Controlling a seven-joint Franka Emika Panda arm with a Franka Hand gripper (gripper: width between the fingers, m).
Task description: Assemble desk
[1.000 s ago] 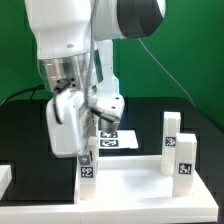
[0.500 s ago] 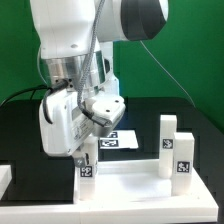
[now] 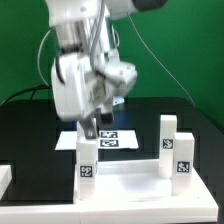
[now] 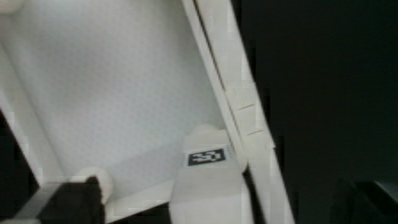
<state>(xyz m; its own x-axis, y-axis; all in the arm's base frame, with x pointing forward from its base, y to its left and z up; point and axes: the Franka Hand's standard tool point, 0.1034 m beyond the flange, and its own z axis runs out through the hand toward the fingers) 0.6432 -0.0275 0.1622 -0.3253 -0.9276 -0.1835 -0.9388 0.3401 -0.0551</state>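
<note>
The desk's white top panel (image 3: pixel 130 184) lies flat near the front of the black table. Four short square leg posts stand upright on it. Two posts (image 3: pixel 87 160), one behind the other, are at the exterior view's left, and two (image 3: pixel 170 133) (image 3: pixel 185 156) stand at its right. My gripper (image 3: pixel 90 128) hangs just above a left post, open and holding nothing. In the wrist view that tagged post (image 4: pixel 214 185) stands free on the panel (image 4: pixel 107 100). One dark finger (image 4: pixel 59 202) shows well apart from it.
The marker board (image 3: pixel 112 140) lies on the table behind the panel. A white block (image 3: pixel 5 177) sits at the exterior view's left edge. A green backdrop closes off the rear, and cables hang behind the arm.
The jaws have opened and let go of a left leg post. The arm has risen straight up, leaving the post standing on the panel.
</note>
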